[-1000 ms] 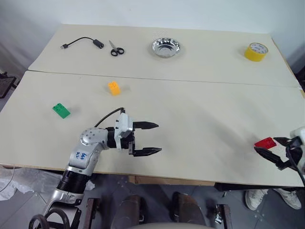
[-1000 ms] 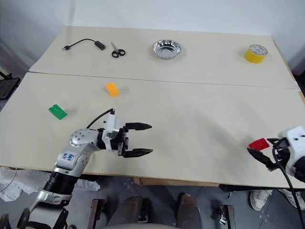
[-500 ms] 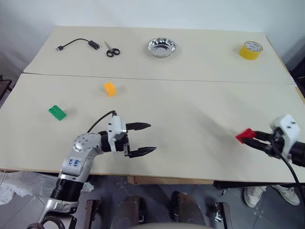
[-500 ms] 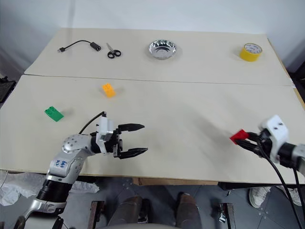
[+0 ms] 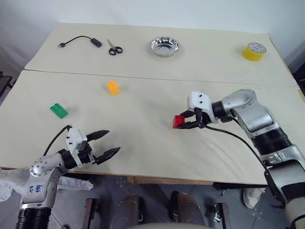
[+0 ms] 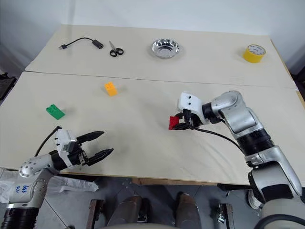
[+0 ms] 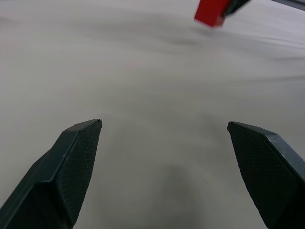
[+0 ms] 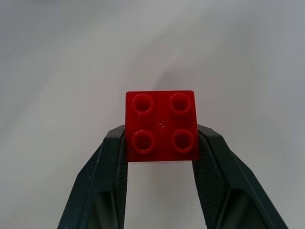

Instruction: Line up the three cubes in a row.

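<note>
Gripping the red cube [image 5: 178,121] between closed fingers, our right gripper [image 5: 188,121] holds it over mid-table. Our left gripper [image 5: 106,143] gapes empty near the front-left edge. We see the orange-yellow cube [image 5: 113,87] and green cube [image 5: 59,110] far left.

the worktop [image 5: 152,57] carries three cubes, one of each colour: one red cube [image 5: 178,121], one orange-yellow cube [image 5: 113,87] and one green cube [image 5: 59,110]. there is one pair of scissors [image 5: 114,47], one black cable [image 5: 79,41] with a plug at one end and a small block at the other, one round metal bowl [image 5: 165,46] and one roll of yellow tape [image 5: 253,51]. two grippers show, the left gripper [image 5: 106,143] and the right gripper [image 5: 187,121], each with two black fingers. that makes seven loose things in all, three of them cubes.
</note>
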Tool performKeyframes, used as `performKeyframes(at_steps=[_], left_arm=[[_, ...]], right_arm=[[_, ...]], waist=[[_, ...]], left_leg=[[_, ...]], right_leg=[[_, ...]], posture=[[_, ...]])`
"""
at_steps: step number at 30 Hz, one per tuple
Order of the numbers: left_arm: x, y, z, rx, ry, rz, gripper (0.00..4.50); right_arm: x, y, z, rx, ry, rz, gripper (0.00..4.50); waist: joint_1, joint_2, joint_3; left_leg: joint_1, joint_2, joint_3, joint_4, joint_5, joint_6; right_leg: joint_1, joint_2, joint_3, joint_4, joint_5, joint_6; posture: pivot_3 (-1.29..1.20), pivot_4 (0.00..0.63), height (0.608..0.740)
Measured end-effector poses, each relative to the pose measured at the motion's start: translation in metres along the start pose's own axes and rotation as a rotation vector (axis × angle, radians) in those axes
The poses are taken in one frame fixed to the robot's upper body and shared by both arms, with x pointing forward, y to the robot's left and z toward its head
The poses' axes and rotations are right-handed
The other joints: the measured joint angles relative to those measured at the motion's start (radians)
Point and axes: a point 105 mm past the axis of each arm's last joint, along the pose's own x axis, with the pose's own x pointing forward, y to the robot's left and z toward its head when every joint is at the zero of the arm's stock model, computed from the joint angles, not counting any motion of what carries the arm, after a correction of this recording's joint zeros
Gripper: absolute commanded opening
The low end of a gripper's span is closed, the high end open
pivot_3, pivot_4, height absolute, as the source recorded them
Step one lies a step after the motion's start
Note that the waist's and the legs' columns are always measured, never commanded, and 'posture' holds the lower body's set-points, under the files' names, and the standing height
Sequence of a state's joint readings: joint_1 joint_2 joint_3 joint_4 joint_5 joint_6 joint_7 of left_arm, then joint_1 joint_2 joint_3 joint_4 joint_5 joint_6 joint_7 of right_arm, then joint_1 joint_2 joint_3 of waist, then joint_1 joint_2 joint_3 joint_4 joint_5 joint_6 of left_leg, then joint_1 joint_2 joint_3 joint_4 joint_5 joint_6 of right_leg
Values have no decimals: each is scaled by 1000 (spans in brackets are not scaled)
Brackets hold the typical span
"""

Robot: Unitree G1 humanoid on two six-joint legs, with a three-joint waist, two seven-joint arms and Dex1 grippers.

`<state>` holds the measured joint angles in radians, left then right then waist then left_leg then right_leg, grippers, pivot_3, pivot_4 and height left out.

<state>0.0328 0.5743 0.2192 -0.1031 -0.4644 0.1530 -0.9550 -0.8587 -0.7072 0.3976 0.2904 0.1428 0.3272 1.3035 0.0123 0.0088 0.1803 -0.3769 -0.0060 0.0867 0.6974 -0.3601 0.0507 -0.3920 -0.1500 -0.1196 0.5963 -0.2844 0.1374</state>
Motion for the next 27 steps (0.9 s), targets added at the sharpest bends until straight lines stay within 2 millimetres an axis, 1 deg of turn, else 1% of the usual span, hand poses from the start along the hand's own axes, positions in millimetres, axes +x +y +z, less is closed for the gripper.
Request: performKeyframes(at_steps=[2,7,8,9,12,14,15,18,21,24,27], left_arm=[[-1,-4,-2,-5,0,1,4500],[-2,-7,-1,1,-1,13,4500],[-3,-7,-2,-1,1,17,4500],[-3,-7,-2,-3,3,23,4500],[-7,-6,-3,-6,6,40,4500],[-8,-4,-3,-4,5,54,4500],[-9,-2,-2,2,2,72,4500],[-20,6,-1,12,-14,160,4500],[-35,12,-1,1,-47,283,4500],[-64,17,-9,-22,-54,451,4500],[-88,21,-16,-48,-74,621,4500]], right_arm=[[2,-4,-1,-12,4,12,1490],[10,-2,-8,-19,5,61,1490],[11,-2,-7,-27,0,70,2216],[12,-1,-7,-29,-6,81,2441],[14,0,-8,-46,-28,92,3440],[11,-2,-5,-74,-54,80,4095],[7,-2,-1,-93,-100,62,4448],[-6,3,7,-139,-243,22,4484],[-21,21,10,-156,-394,8,4484],[-39,43,3,-93,-516,-36,4484],[-46,61,-4,-50,-584,-100,4484]], waist=[[-11,0,0],[-25,0,0],[-28,0,0],[-32,0,0],[-39,0,0],[-39,0,0],[-38,0,0],[-38,0,0],[-35,0,0],[-33,0,0],[-30,-1,0]], left_leg=[[0,0,0,0,0,0],[1,3,3,0,0,-1],[1,3,3,0,0,-1],[1,3,3,0,0,-1],[1,3,3,0,0,-1],[1,3,3,0,0,-1],[1,3,2,0,0,-1],[1,3,2,0,-1,-1],[1,3,2,-1,-1,-2],[1,3,2,-1,-1,-2],[4,4,3,0,-2,-2]], right_leg=[[0,0,-1,0,0,0],[0,1,-3,0,0,0],[0,1,-3,0,0,0],[0,1,-3,0,0,0],[0,1,-3,0,0,0],[0,1,-3,0,0,0],[0,1,-3,0,0,0],[0,1,-3,0,0,0],[0,1,-3,0,0,0],[1,1,-3,-1,0,0],[3,1,-2,-1,0,0]], posture=[[0,150,740],[0,150,740],[0,150,740],[0,150,740],[0,150,740],[0,150,740],[0,150,740],[0,150,740],[0,150,740],[0,150,740],[0,150,740]])
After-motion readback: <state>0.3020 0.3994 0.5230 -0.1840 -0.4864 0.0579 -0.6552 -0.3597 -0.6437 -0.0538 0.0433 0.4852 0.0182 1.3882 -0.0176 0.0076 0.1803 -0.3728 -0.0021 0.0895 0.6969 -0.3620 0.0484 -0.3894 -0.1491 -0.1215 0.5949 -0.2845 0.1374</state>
